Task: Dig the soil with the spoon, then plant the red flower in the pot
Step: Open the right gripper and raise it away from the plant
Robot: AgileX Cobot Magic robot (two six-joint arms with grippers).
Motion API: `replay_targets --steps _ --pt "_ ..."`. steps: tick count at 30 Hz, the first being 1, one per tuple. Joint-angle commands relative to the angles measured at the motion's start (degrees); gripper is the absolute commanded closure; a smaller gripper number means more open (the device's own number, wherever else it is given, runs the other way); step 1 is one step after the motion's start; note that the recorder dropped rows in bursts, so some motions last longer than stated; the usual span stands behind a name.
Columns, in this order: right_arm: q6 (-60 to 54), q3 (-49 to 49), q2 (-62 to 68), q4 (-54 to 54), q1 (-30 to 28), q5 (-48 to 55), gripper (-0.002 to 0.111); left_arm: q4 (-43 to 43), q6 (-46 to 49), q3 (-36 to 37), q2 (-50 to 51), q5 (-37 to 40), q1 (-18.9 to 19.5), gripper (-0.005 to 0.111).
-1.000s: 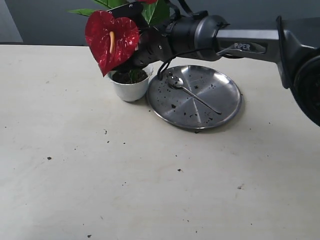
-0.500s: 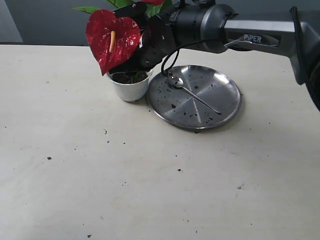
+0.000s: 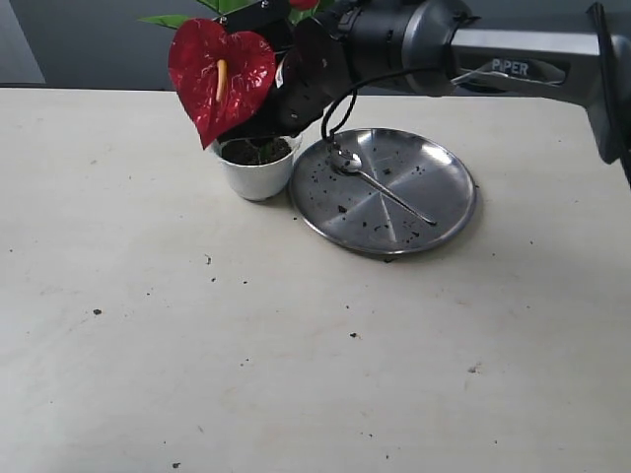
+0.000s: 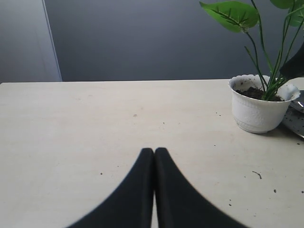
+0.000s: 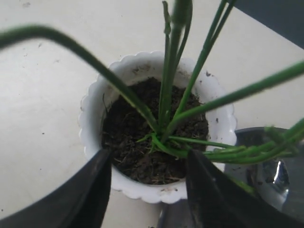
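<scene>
While my right jaws hung spread wide just over the pot, they held nothing. Below and between them lay the dark soil, filling the pot close to its scalloped rim. The green stems of the red flower stood planted in that soil and rose between the two jaws, touching neither as far as I could see. One glossy red bloom leaned out on the far side of the pot from my right arm. Just beside the pot, near these jaws, sat the steel plate, flecked with crumbs, and the spoon lay on it, bowl toward the pot. My left jaws were pressed together, empty, high over the tabletop, with the pot well apart ahead of them.
</scene>
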Motion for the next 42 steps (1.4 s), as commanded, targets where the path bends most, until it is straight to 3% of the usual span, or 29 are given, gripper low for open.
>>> replay_targets --steps 1,42 --pt "-0.5 -0.4 -1.9 -0.2 -0.2 0.2 0.061 -0.4 0.0 0.2 -0.3 0.0 -0.3 0.106" --pt "-5.0 -0.4 -6.2 -1.9 -0.2 10.0 0.061 -0.4 0.0 0.2 -0.3 0.0 -0.3 0.106"
